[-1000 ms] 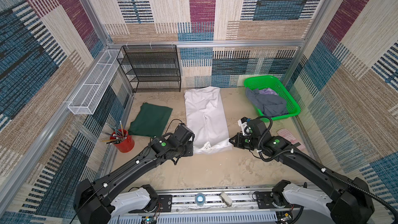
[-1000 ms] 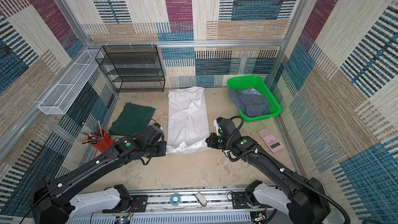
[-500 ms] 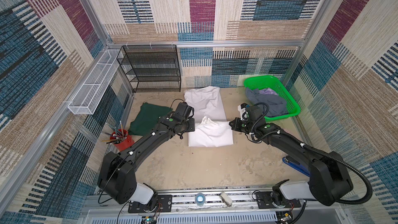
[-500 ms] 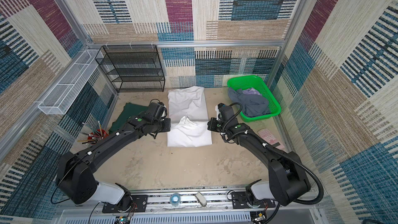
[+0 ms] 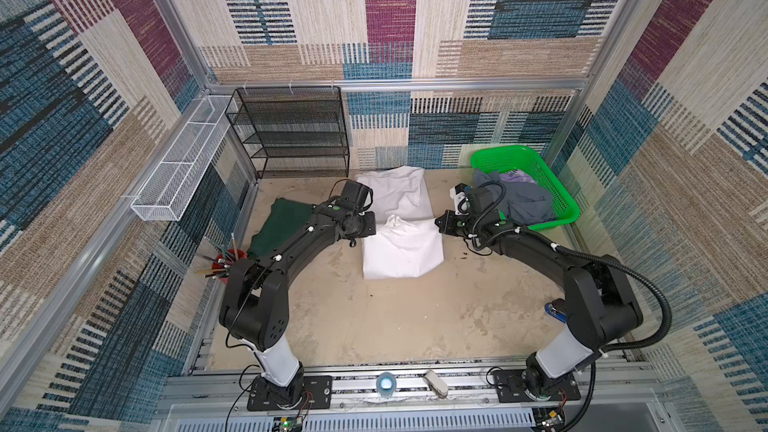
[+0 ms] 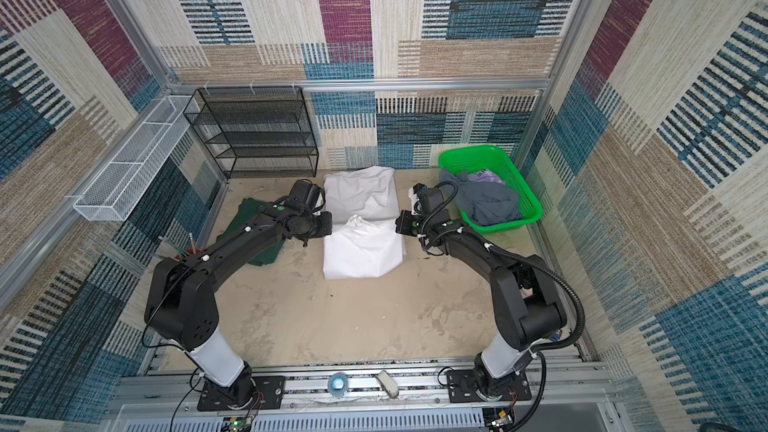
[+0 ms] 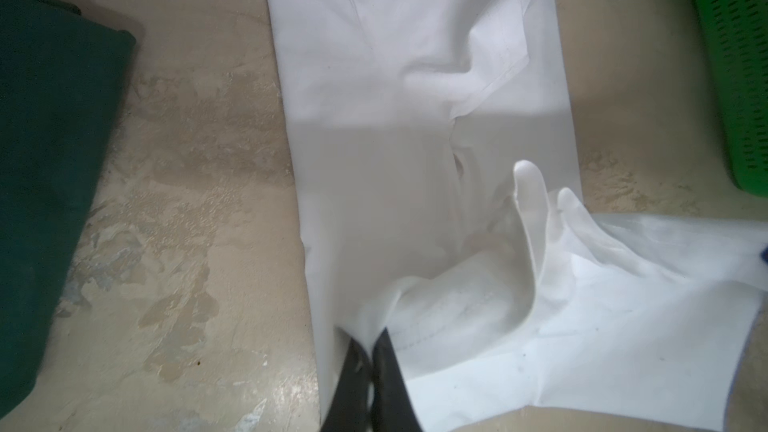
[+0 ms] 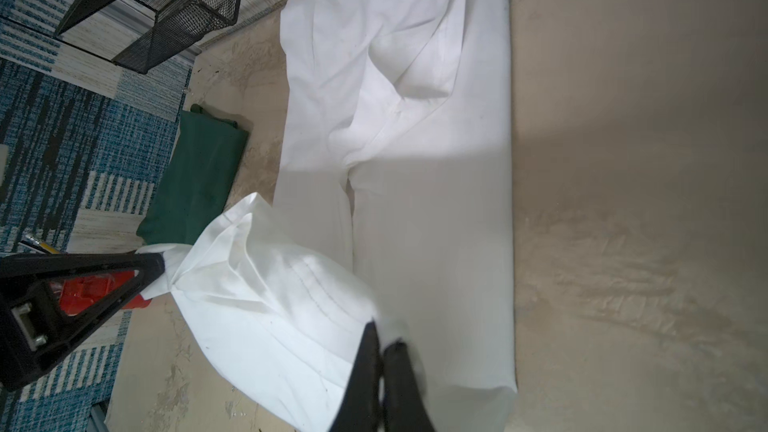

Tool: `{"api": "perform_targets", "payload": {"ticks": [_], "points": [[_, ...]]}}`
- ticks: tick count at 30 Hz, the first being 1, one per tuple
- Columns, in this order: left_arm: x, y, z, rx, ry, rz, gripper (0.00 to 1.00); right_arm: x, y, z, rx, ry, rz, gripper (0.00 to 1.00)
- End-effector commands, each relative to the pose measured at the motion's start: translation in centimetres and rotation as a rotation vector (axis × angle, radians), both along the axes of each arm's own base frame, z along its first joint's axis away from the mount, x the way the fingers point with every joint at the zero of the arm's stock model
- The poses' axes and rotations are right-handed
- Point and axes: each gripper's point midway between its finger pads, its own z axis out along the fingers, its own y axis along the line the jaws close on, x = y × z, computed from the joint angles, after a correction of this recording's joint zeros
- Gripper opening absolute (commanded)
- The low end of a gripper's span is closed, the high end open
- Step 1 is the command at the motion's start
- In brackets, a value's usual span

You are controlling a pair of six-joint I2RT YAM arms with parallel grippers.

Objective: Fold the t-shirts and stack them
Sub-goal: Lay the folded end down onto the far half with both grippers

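In both top views the large plain white cotton t-shirt [image 5: 401,245] lies mid-table, its near half raised and doubled toward the far half, with the left gripper [image 5: 371,224] and right gripper [image 5: 439,222] at its two side edges. The dark green t-shirt [image 5: 282,222] lies just to its left, and the grey t-shirt [image 5: 525,201] sits in the green mesh plastic basket [image 5: 513,152]. The left wrist view shows that arm's fingers [image 7: 390,367] pinched tight on a white corner. The right wrist view shows its fingers [image 8: 368,367] clamped likewise on the opposite corner. I'd carry both corners level and at one pace toward the far end, lay edge on edge, then let go together — unequal pull would skew the fold.
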Motion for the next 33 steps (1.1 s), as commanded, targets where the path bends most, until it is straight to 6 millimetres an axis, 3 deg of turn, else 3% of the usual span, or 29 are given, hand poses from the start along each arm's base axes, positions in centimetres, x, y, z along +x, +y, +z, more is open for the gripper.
{"api": "perform_targets", "payload": {"ticks": [1, 8, 14, 24, 28, 33], "points": [[1.2, -0.4, 1.1, -0.021, -0.047, -0.024, 0.00, 1.2, 0.5, 0.8, 0.010, -0.046, 0.024, 0.00], [2.1, -0.1, 1.9, -0.048, -0.056, -0.019, 0.00, 1.9, 0.8, 1.4, 0.015, -0.067, 0.039, 0.00], [0.9, -0.7, 3.3, -0.110, -0.051, -0.052, 0.00, 1.0, 1.0, 3.6, 0.030, -0.100, 0.075, 0.00], [-7.0, -1.3, 5.7, -0.264, -0.047, -0.138, 0.00, -7.0, 0.6, 5.5, 0.134, -0.113, 0.182, 0.00], [-9.7, -2.0, 7.1, -0.329, -0.062, -0.195, 0.00, -9.6, 0.2, 7.3, 0.162, -0.145, 0.202, 0.00], [-11.8, -2.5, 7.8, -0.362, -0.068, -0.235, 0.00, -11.4, 0.0, 7.9, 0.174, -0.135, 0.223, 0.00]]}}
